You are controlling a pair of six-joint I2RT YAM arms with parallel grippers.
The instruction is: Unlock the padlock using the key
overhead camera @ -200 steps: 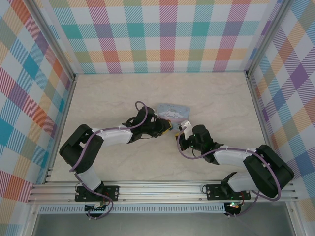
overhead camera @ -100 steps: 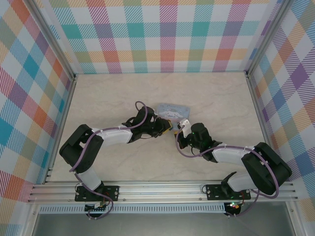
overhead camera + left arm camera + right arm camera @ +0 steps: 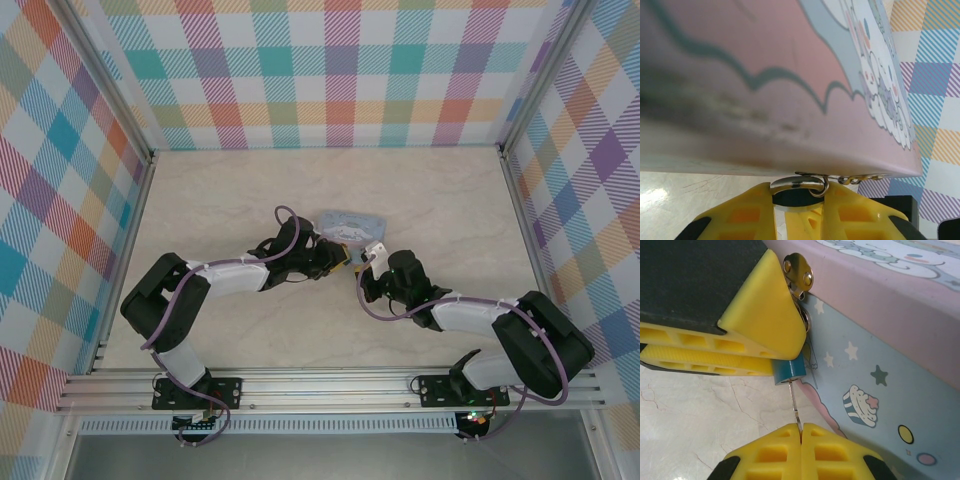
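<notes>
— On the table point(image 3: 220, 200), what do we make out from above?

— We see the tin point(image 3: 350, 222) near mid-table, its lid printed with a cartoon. Both arms reach in to its near side. The left gripper point(image 3: 343, 258) is at the tin's near edge and the right gripper point(image 3: 372, 262) is just beside it, so their tips almost meet.

— What has the left one got?

— Its yellow fingers point(image 3: 760, 325) are clamped on the padlock point(image 3: 790, 371). From the right wrist we see the blue end of the body poking out below them, close against the tin's side wall. From the left wrist we see the silvery shackle point(image 3: 807, 184) in the gap between the fingers, just under the lid's edge. A brassy hasp point(image 3: 799, 271) sits on the tin above those fingers.

— And the right one?

— It is fully closed, with its tips pinching the key point(image 3: 795, 407). We can see a thin blade running straight up from the tips to the padlock's underside. We cannot tell how deep it sits in the lock.

— So where is the padlock from the right gripper?

— Directly ahead of its tips and apart from the fingers, joined to them by the blade alone.
</notes>
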